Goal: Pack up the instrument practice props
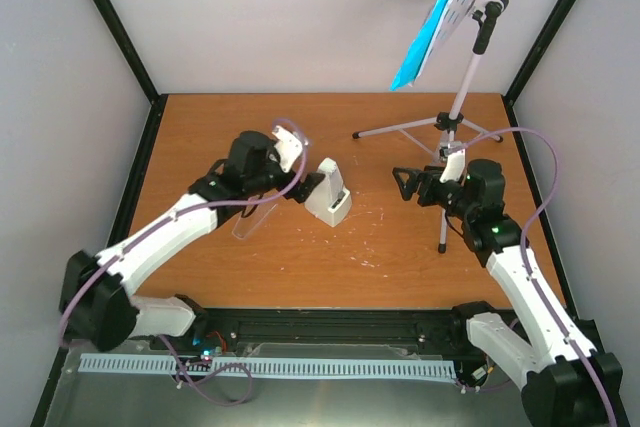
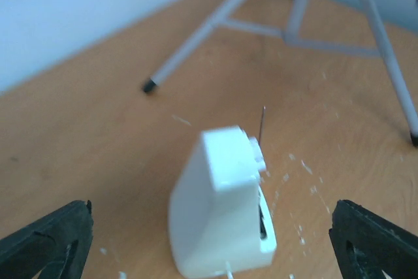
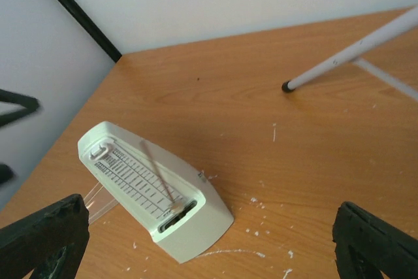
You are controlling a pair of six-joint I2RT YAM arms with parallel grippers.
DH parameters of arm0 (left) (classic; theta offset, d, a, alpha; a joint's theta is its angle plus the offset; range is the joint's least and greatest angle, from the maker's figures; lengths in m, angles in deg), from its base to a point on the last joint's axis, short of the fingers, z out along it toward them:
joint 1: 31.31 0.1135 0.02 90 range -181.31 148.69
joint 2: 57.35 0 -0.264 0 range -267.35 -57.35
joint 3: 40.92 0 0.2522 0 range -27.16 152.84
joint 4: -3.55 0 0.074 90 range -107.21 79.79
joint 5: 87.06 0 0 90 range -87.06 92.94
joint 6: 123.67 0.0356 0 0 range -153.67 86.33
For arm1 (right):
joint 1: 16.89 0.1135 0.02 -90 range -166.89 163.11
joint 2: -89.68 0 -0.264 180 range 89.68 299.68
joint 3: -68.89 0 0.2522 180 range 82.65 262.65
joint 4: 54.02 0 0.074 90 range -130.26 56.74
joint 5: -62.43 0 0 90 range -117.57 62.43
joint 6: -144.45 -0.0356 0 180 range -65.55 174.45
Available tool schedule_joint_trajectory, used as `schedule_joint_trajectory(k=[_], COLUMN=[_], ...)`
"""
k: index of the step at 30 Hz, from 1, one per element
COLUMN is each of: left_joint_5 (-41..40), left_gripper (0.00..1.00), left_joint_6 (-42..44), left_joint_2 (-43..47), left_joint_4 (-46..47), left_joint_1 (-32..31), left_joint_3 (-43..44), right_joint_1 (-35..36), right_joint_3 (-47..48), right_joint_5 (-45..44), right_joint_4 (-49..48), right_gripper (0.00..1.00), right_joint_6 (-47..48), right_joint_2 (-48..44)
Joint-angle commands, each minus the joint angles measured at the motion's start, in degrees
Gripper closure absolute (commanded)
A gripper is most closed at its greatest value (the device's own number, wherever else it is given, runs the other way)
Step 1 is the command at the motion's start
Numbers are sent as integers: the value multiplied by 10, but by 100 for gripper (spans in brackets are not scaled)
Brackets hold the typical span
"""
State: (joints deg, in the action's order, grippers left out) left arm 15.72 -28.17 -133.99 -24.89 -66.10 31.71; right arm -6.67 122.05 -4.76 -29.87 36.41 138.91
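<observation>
Orange wooden table [image 1: 220, 117], white-flecked; white walls [image 1: 300, 17]; black corner posts [image 1: 110, 17].

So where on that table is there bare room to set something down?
Bare: the table's far left corner beyond the left arm, and the near strip in front of the metronome. Crowded: the middle, with metronome and clear cover; the music stand's legs take the right side.

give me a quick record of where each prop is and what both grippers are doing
metronome: white, upright, cover off
clear cover: lying on the table, left of the metronome
music stand: standing on tripod legs, back right
sheet music: blue pages, on the stand
left gripper: open, empty, facing the metronome
right gripper: open, empty, right of the metronome
</observation>
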Motion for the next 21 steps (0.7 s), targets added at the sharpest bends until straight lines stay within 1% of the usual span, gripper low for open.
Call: schedule_joint_trajectory(k=[1, 3, 5, 7, 9, 10, 11, 12, 13, 15, 17, 19, 21], left_joint_5=[-99, -76, -40, 0, 51, 91, 112, 122, 124, 119, 118, 108, 92], left_gripper=[1, 0, 1, 1, 7, 13, 18, 22, 25, 31, 35, 38, 41], left_joint_6=[-128, -197, -267, -340, -413, -445, -469, -487, -499, -507, -515, -531, -539], left_joint_2=[85, 107, 125, 140, 156, 158, 157, 149, 139, 109, 82, 69, 63], left_joint_4=[84, 75, 74, 94, 145, 179, 217, 243, 254, 246, 240, 249, 269], left_joint_1=[11, 33, 43, 43, 42, 40, 34, 24, 13, -10, -22, -22, -23], left_joint_3=[-33, -51, -79, -124, -184, -214, -245, -266, -276, -271, -264, -272, -287], right_joint_1=[-2, 0, 13, 50, 99, 118, 129, 138, 141, 149, 156, 161, 167], right_joint_3=[21, 25, 34, 47, 63, 68, 72, 73, 75, 88, 112, 137, 150], right_joint_5=[54, 76, 71, 36, -27, -51, -65, -74, -84, -123, -148, -151, -142], right_joint_4=[8, 6, 11, 26, 41, 43, 39, 32, 25, 31, 42, 47, 33], right_gripper=[0, 0, 0, 0, 3, 8, 13, 21, 27, 40, 47, 53, 56], right_joint_6=[-39, -40, -32, -9, 0, 1, -1, -5, -11, -11, 1, 10, 13], right_joint_2=[42, 68, 91, 112, 135, 153, 168, 183, 200, 241, 289, 333, 366])
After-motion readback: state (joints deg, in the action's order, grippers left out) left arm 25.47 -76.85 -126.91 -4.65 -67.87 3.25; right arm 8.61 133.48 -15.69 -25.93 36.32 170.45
